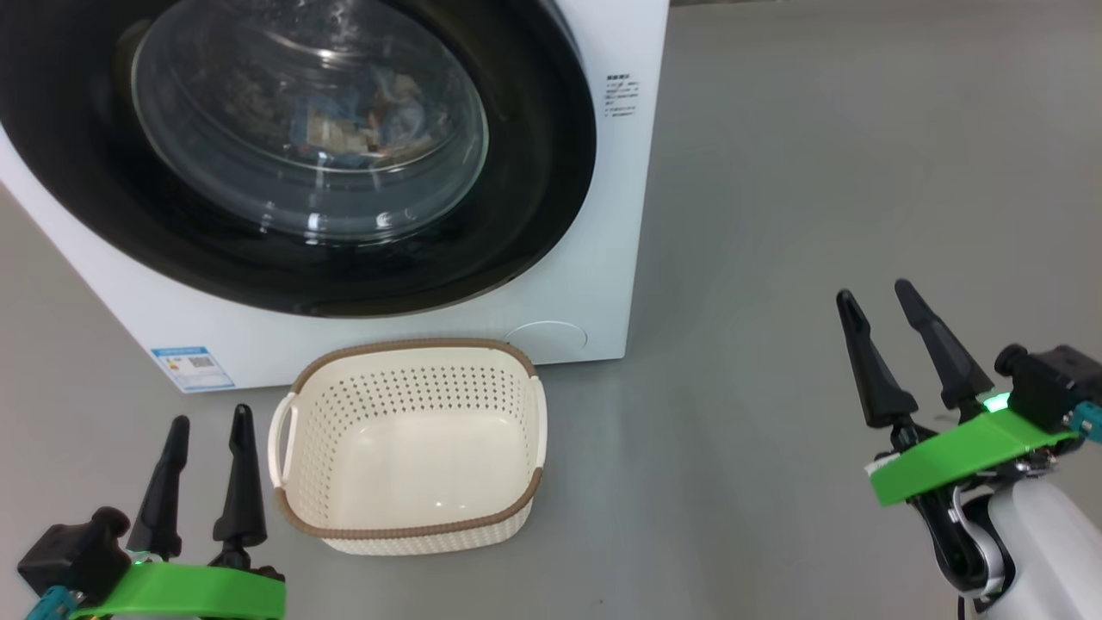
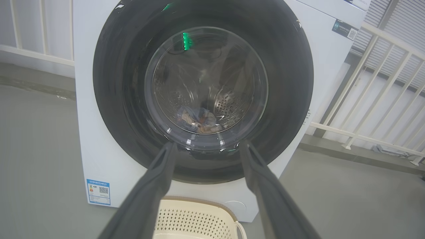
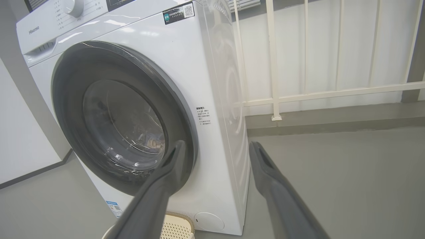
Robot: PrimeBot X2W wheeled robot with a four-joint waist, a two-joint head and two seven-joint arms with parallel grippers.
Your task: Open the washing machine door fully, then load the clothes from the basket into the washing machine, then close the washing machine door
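Note:
The white washing machine (image 1: 594, 284) stands ahead with its round black door (image 1: 534, 198) flush against the front. Through the glass window the light-blue clothes (image 1: 362, 120) lie inside the drum, and the left wrist view shows those clothes (image 2: 197, 119) too. The cream basket (image 1: 409, 443) sits on the floor before the machine with nothing in it. My left gripper (image 1: 209, 419) is open at the lower left, beside the basket. My right gripper (image 1: 876, 294) is open at the right, well clear of the machine.
A blue label (image 1: 191, 368) marks the machine's lower front corner. Grey floor (image 1: 775, 258) stretches to the right of the machine. A white railing (image 3: 272, 66) stands behind and beside it.

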